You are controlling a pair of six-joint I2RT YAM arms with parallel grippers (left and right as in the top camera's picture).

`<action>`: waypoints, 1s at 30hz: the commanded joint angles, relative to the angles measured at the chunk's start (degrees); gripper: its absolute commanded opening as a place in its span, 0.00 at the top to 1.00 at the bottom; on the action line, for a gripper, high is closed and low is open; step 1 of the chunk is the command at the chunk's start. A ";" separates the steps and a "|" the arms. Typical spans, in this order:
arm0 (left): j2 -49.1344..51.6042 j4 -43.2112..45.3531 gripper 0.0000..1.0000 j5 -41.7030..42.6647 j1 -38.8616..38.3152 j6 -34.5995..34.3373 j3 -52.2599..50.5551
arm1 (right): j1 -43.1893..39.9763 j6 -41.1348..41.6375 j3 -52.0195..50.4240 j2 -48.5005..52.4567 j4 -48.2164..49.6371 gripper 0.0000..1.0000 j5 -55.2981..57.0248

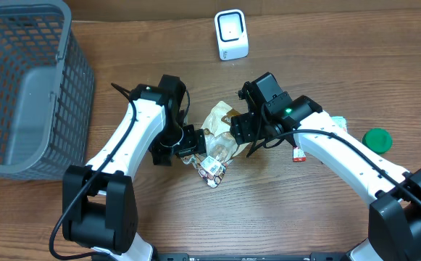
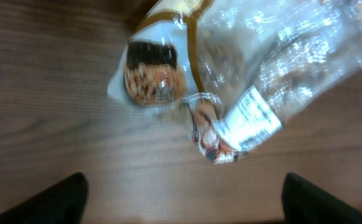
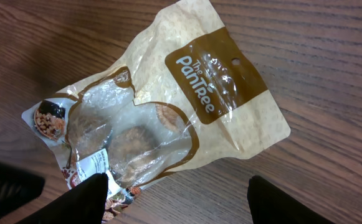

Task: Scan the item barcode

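Clearly, the bag of pastries lay flat on the wooden table, between the two arms and well apart from the white scanner at the far edge. The left gripper hung over the label end with its jaws wide and nothing between them. The right gripper was also wide open above the bag; one finger covered the lower edge of the film, but it did not hold it.

Several things could go wrong from here, in my judgement. The film looked thin, shiny and loose, so a closing finger could catch only a fold, and then the bag would probably hang and turn its white label away from the scanner. The label sat on a crumpled corner, so wrinkles or glare might make the barcode unreadable. A grip over the middle could crush the pastries. Also the two grippers were near each other above one small bag, so they could collide if both went down together.
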 commanded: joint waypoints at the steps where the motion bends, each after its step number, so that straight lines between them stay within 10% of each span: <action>1: -0.81 3.39 0.16 0.55 0.22 -4.57 -3.74 | -0.11 -0.24 0.15 -0.24 0.63 0.27 -0.48; 16: -0.76 24.17 0.44 -1.42 0.17 -12.81 -10.67 | -0.87 -0.24 0.17 -0.17 0.83 0.24 0.57; 30: -0.76 17.18 0.33 -0.52 0.07 -12.31 -10.78 | -3.45 -0.74 0.15 3.76 0.85 0.24 -0.96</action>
